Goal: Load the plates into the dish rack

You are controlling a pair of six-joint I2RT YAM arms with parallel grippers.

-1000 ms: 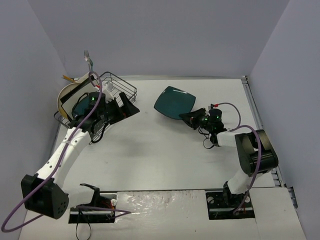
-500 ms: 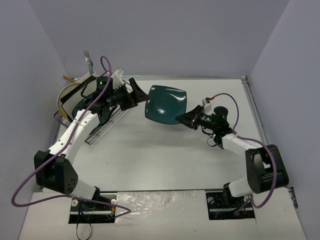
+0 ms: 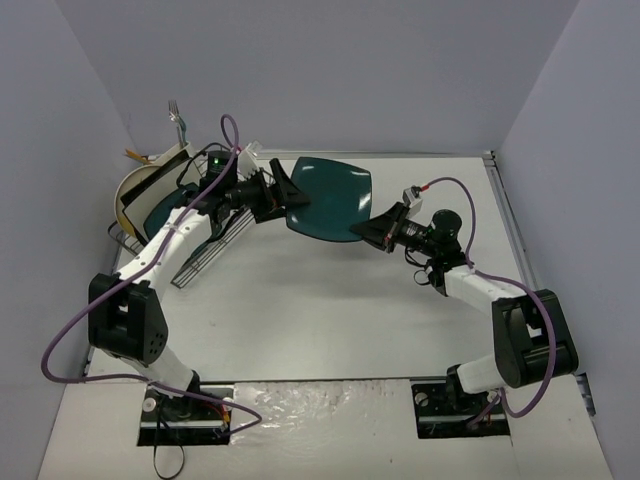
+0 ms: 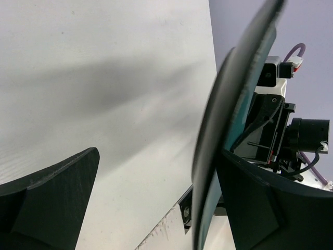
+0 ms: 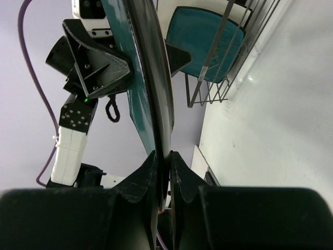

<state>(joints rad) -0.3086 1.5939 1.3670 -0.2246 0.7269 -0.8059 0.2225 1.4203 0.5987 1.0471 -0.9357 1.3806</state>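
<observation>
Above the table [image 3: 300,320], teal plate [image 3: 335,195] hangs steeply tilted.

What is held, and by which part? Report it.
Right gripper clamps the dark teal rounded-square plate by its rim edge; left gripper stands open around the opposite edge, not gripping.

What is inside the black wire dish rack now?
A teal square plate stands upright in the dish rack, with a cream round plate beside it. The left arm covers the rest.
</observation>
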